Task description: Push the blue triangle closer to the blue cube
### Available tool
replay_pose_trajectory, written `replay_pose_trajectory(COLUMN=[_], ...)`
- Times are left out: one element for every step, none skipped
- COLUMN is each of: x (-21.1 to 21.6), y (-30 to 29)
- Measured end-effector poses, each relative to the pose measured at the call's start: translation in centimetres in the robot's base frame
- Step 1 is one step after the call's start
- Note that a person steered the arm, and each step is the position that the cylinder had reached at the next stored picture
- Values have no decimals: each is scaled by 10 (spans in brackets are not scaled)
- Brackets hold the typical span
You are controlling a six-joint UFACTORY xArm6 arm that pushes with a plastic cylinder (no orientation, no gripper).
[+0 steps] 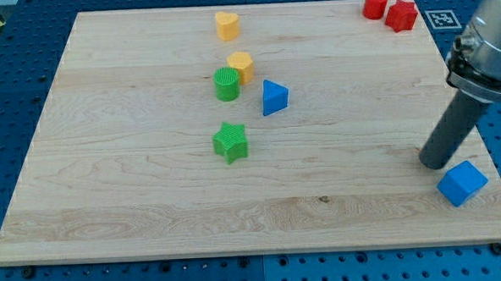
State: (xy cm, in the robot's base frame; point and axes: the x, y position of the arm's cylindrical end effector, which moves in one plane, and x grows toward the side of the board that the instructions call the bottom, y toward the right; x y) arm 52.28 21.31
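Dark rod, my tip (pixel 435 164): bare, holding nothing, set down just above-left of small blue plastic cube (pixel 462 183) at board's lower right, well apart from target; likely awaiting approach. Blue plastic triangle (pixel 274 97): near board centre, beside green cylinder (pixel 227 85), wedge-shaped, apex pointing to view's right.

— What does your arm look like from where you sit?

— I see only its lower end. A pale grey, rounded housing enters at the view's right edge, ringed below by a dark band.

— And under that?

— A straight, smooth rod, dark grey to black and round in section, runs down to my tip (pixel 439 163), which is blunt. I see no cables or markings.
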Motion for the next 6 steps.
replay_pose_trajectory(x=[-16, -29, -54, -84, -90, -109], y=[-38, -102, -172, -234, -232, -227])
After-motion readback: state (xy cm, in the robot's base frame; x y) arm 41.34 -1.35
